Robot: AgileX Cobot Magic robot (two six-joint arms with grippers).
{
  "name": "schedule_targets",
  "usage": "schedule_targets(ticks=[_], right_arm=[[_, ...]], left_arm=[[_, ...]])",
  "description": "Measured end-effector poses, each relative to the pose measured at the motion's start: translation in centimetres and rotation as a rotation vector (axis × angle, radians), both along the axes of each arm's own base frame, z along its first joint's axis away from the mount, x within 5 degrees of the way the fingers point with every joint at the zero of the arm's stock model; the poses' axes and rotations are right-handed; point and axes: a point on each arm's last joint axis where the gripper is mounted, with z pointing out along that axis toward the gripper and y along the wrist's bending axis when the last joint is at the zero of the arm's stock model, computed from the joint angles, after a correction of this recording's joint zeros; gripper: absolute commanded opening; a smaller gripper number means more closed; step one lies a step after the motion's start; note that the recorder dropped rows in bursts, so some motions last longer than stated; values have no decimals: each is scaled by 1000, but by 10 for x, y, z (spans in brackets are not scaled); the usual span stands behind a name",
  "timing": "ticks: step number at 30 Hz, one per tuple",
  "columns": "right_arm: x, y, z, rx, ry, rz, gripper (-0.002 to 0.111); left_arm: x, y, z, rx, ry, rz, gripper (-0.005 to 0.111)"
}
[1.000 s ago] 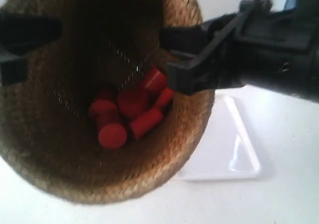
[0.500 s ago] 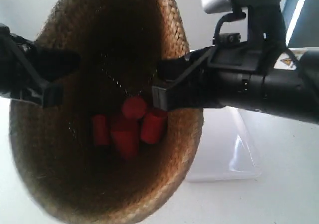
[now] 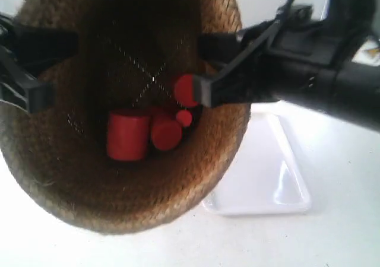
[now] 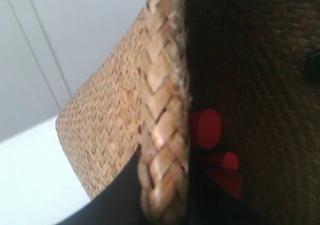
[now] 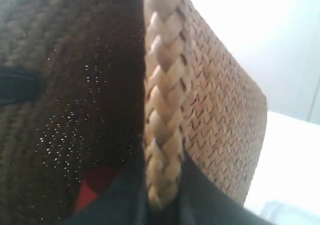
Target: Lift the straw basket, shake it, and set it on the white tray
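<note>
1. One straw basket [image 3: 119, 190] up in the air, tipped, clear of the white tray [image 3: 279, 184] — loose red cylinders [image 3: 127, 136] could fly out.
2. Left gripper [image 4: 165, 195] and right gripper [image 5: 162, 195] each pinch the braided rim — thin hold, might slip.

The table [image 3: 338, 237] is a plain white surface, bright and faintly glossy, and it fills the near and right parts of the exterior view. One thing lies flat on it, right of centre: the tray [image 3: 276, 181], glossy white, with rounded corners and a low raised rim. Light glints along its right side. Its near right corner and right edge show clearly, but its left part is covered from view. A thin shadow runs along its near edge.
</note>
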Motion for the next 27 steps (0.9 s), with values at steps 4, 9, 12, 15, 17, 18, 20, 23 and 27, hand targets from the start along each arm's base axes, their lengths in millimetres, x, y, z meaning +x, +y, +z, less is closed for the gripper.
schedule_targets(ticks=[4, 9, 12, 15, 17, 18, 20, 23, 27], right_arm=[[-11, 5, 7, 23, 105, 83, 0], [-18, -3, 29, 49, -102, 43, 0], [2, 2, 5, 16, -34, -11, 0], [-3, 8, 1, -11, 89, 70, 0], [-18, 6, 24, 25, 45, 117, 0], [-25, 2, 33, 42, 5, 125, 0], [-30, -4, 42, 68, -98, 92, 0], [-12, -2, 22, 55, -116, 8, 0], [-10, 5, 6, 21, 51, 61, 0]], left_arm=[[-7, 0, 6, 0, 76, -25, 0], [-8, 5, 21, -9, -109, -1, 0], [13, -6, 1, 8, -12, 16, 0], [7, -11, 2, 19, 70, -29, 0], [-8, -10, 22, 3, 11, -70, 0], [-15, -8, 31, -6, -34, -82, 0], [-18, -5, 39, -18, -130, -83, 0], [-2, -14, 25, 8, -108, -67, 0], [1, -22, 15, 22, 31, -89, 0]])
